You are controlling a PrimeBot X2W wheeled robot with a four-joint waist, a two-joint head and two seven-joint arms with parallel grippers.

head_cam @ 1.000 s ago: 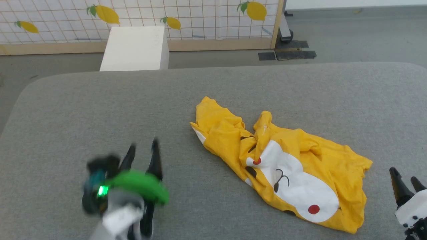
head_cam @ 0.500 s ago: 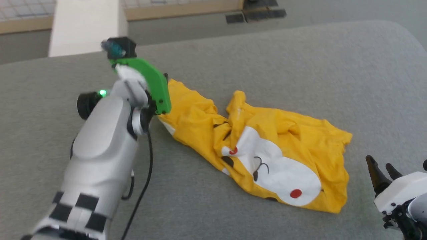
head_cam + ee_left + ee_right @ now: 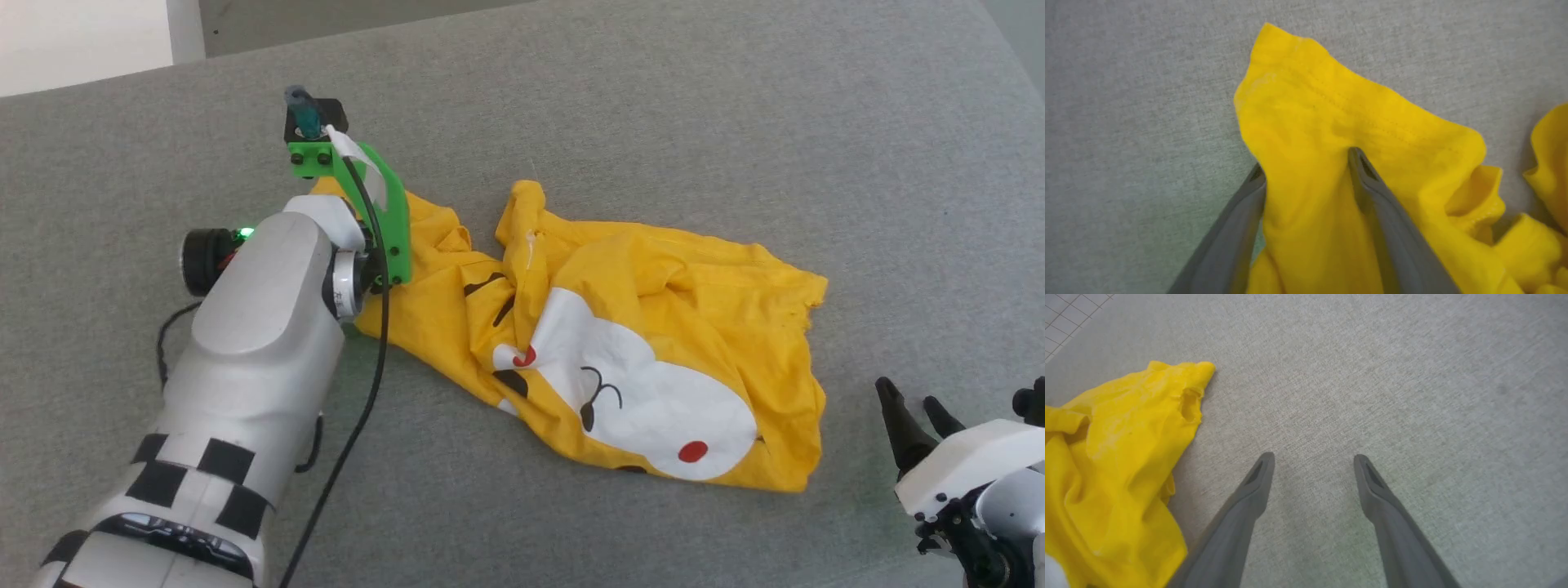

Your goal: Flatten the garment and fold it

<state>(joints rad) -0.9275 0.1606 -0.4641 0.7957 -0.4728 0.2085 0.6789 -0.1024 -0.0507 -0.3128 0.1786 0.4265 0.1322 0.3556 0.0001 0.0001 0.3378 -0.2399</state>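
**Status**

The garment (image 3: 653, 327) lies crumpled near the middle of the grey worktop (image 3: 735, 106), print side up. A raised ridge runs up its centre, and the cloth is bunched on both sides of it. No part is spread flat and no fold has been made.

**Left tool**

The left tool (image 3: 1306, 163) is at the garment's far left corner, below the green bracket (image 3: 384, 220) on the wrist. In the wrist view its fingers stand wide apart. One finger (image 3: 1257, 179) is at the cloth's edge against the worktop and the other presses into the cloth. Plain cloth bulges up between them. The tool straddles the corner without clamping it.

**Right tool**

The right tool (image 3: 906, 394) is near the garment's right edge, apart from it and above bare worktop. Its fingers are wide apart and hold nothing.

**Progress**

The task appears to be at its first step, securing a corner for flattening.

**Remaining steps, as judged**

1. Close the left tool on the cloth.
2. Take the opposite edge with the right tool.
3. Draw the cloth out until the ridge and bunching are gone.
4. Fold.
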